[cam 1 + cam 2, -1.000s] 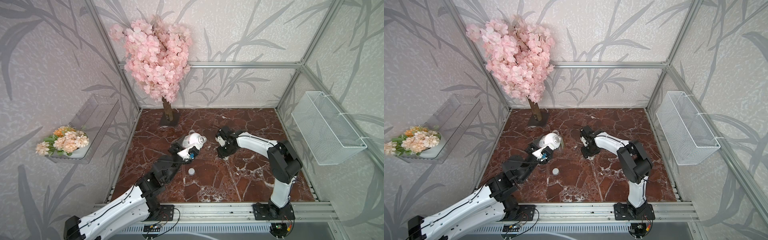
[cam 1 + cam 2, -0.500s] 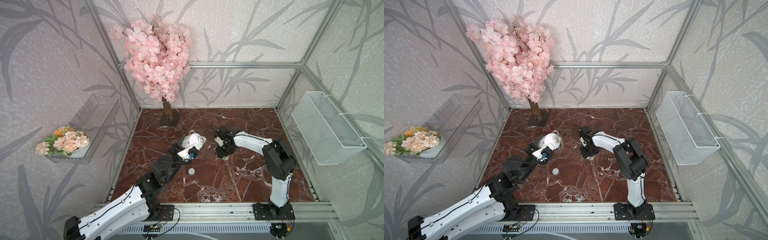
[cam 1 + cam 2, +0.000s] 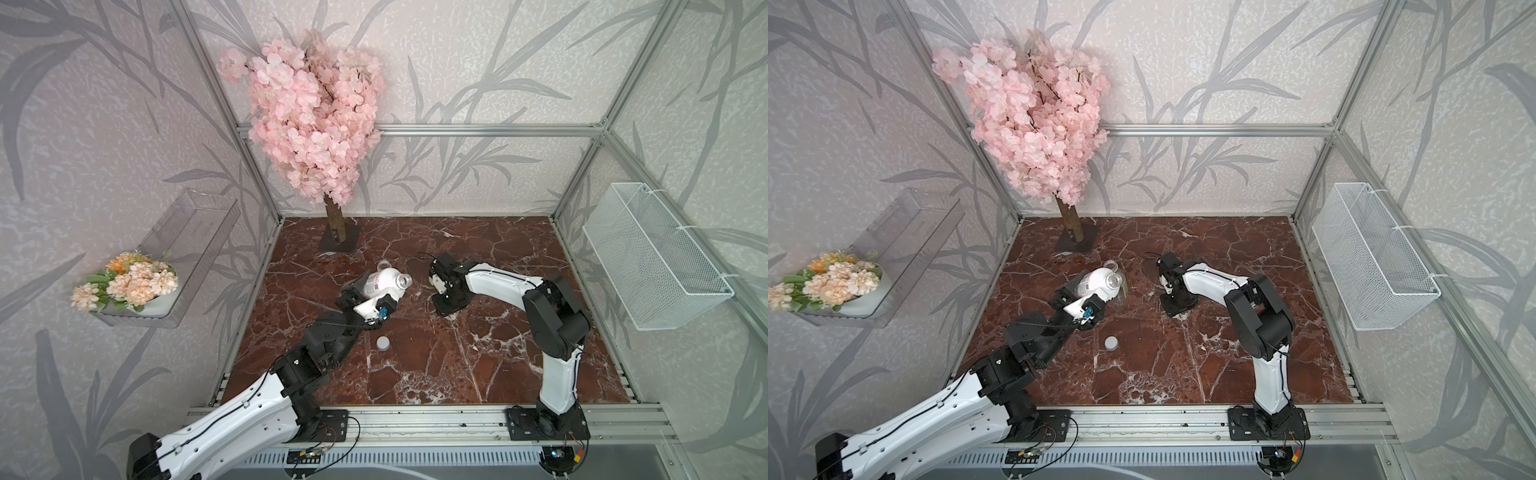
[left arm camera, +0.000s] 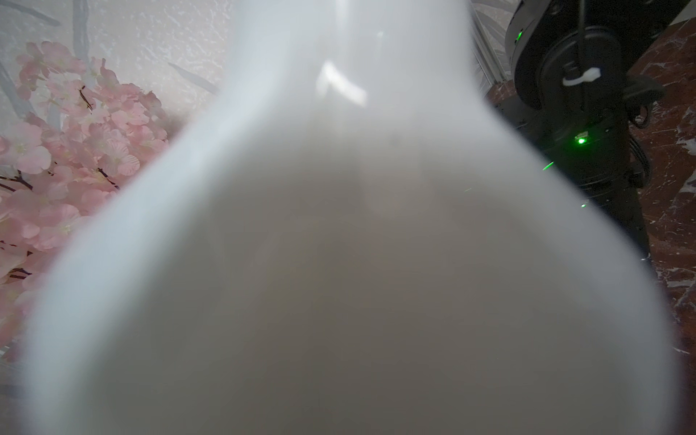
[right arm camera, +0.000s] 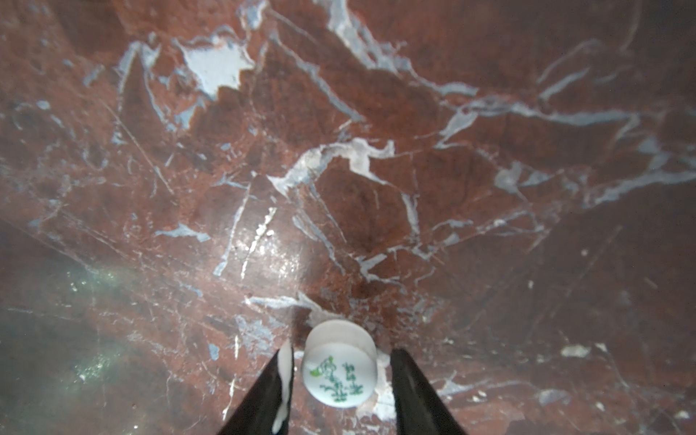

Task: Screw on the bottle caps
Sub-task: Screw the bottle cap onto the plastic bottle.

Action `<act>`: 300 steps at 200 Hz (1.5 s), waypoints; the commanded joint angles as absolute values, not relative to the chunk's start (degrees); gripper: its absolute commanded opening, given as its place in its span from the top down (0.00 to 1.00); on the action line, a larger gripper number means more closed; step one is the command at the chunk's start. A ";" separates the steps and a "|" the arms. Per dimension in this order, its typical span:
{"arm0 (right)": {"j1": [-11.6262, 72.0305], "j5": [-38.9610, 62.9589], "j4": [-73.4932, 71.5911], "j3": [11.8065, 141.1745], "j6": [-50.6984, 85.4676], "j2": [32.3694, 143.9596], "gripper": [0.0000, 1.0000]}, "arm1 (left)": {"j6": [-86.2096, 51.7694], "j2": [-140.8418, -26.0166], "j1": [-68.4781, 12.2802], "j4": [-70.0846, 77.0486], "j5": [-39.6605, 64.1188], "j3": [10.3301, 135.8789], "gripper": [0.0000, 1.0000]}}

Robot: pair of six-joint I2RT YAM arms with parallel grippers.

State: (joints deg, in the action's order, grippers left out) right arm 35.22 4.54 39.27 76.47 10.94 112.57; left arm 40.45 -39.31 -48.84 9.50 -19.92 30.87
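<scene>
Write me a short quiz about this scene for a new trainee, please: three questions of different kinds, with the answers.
1. True or false: the left gripper holds the white bottle.
2. Where is the plain cap? A: on the white bottle. B: loose on the table. C: in the left gripper.
3. Fill in: the printed cap between the jaws of the right gripper has ____ print.
Key: 1 true; 2 B; 3 green.
</scene>
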 commanded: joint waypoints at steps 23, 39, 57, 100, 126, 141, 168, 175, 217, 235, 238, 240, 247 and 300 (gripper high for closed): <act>35.38 4.49 40.61 77.48 11.61 113.97 0.48 | 39.92 -38.47 -48.52 9.96 -20.74 30.67 0.27; 35.36 4.53 40.54 77.40 11.72 113.82 0.47 | 39.94 -38.54 -48.53 9.99 -20.66 30.65 0.27; 35.41 4.66 40.26 77.35 11.85 113.49 0.52 | 39.92 -38.59 -48.52 10.03 -20.57 30.67 0.27; 35.34 4.86 40.49 77.35 11.81 113.47 0.62 | 39.95 -38.85 -48.48 10.26 -20.39 30.67 0.27; 35.41 4.92 40.49 76.89 11.87 112.63 0.65 | 39.92 -38.86 -48.43 10.24 -20.35 30.67 0.27; 35.38 5.22 40.31 76.43 12.11 111.25 0.65 | 39.95 -39.02 -48.43 10.24 -20.37 30.67 0.27; 35.02 6.34 40.22 75.44 12.76 106.71 0.66 | 39.82 -39.54 -48.34 10.44 -20.04 30.50 0.27; 34.83 6.77 40.30 75.19 12.87 105.08 0.66 | 39.74 -39.62 -48.37 10.46 -20.00 30.48 0.27; 33.22 8.82 42.62 74.60 12.66 95.52 0.69 | 39.48 -40.91 -48.08 11.76 -19.01 30.32 0.27; 32.42 10.24 43.50 74.40 12.03 91.26 0.69 | 39.38 -41.75 -47.99 11.77 -18.32 30.22 0.27; 32.36 10.51 43.68 74.36 11.96 90.59 0.69 | 39.32 -42.01 -47.99 11.70 -18.26 30.23 0.27; 32.22 10.76 43.81 74.36 11.89 90.12 0.69 | 39.25 -42.12 -47.94 11.69 -18.10 30.23 0.27; 31.79 11.83 44.02 74.32 11.61 88.35 0.69 | 39.07 -42.50 -47.90 11.78 -17.71 30.15 0.27; 30.41 18.05 46.25 76.82 9.13 75.54 0.69 | 39.70 -47.88 -47.73 11.64 -14.36 30.86 0.27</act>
